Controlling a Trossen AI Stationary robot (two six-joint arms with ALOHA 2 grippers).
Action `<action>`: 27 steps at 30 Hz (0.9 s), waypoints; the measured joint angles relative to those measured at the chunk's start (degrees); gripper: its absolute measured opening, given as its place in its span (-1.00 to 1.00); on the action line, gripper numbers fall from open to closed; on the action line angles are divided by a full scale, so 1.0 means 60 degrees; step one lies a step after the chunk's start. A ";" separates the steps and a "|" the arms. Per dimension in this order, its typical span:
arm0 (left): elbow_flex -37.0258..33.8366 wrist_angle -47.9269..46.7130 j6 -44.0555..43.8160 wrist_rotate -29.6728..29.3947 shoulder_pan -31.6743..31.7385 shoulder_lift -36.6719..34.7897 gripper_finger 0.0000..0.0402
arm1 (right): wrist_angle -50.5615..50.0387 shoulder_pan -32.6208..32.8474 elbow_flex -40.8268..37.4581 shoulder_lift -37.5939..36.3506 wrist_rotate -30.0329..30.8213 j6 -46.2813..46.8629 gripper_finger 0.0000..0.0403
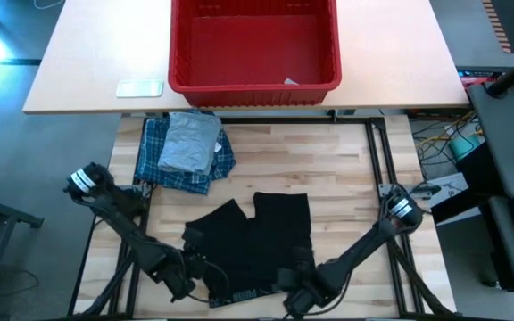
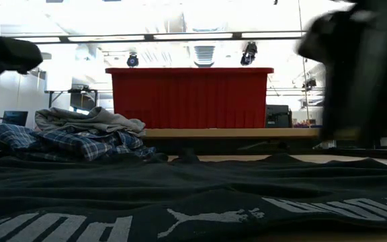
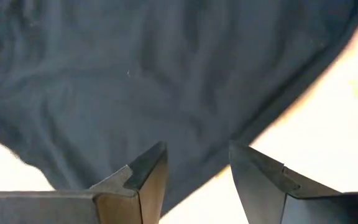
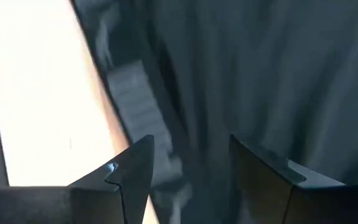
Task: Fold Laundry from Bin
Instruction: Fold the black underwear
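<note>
Red plastic bin [image 1: 253,46] sits at 12 o'clock in the high view, on a pale table [image 1: 87,53] beyond the wooden worktop [image 1: 346,178]. A folded plaid shirt [image 1: 163,165] with a grey T-shirt [image 1: 190,143] on top lies at 10 o'clock. The black garment [image 1: 257,234] is spread at 6 o'clock, with the left gripper [image 1: 186,278] at its 7 o'clock corner and the right gripper [image 1: 294,299] at its 5 o'clock edge — both partly lost against the dark cloth.

Low view: the black garment fills the foreground, its white lettering [image 2: 207,218] cut off at the frame edge; blurred arm parts block both upper corners.

Left wrist view: fingers [image 3: 145,180] stand apart over the cloth, its edge between them.

Right wrist view: fingers [image 4: 132,174] stand apart above the hem — the image is smeared.
</note>
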 joint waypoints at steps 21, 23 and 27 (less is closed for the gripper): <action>0.0040 -0.0818 -0.1775 0.0194 -0.0024 -0.0794 -0.22 | -0.0590 -0.2591 -0.3634 -0.2729 -0.1633 -0.4235 0.56; 0.0042 -0.0808 -0.1911 0.0184 -0.0021 -0.0767 -0.22 | -0.0720 -0.2785 -0.3616 -0.2497 -0.1607 -0.4858 0.67; 0.0049 -0.0815 -0.2092 0.0180 -0.0011 -0.0771 -0.22 | -0.0620 -0.2990 -0.3235 -0.2269 -0.2736 -0.5377 0.74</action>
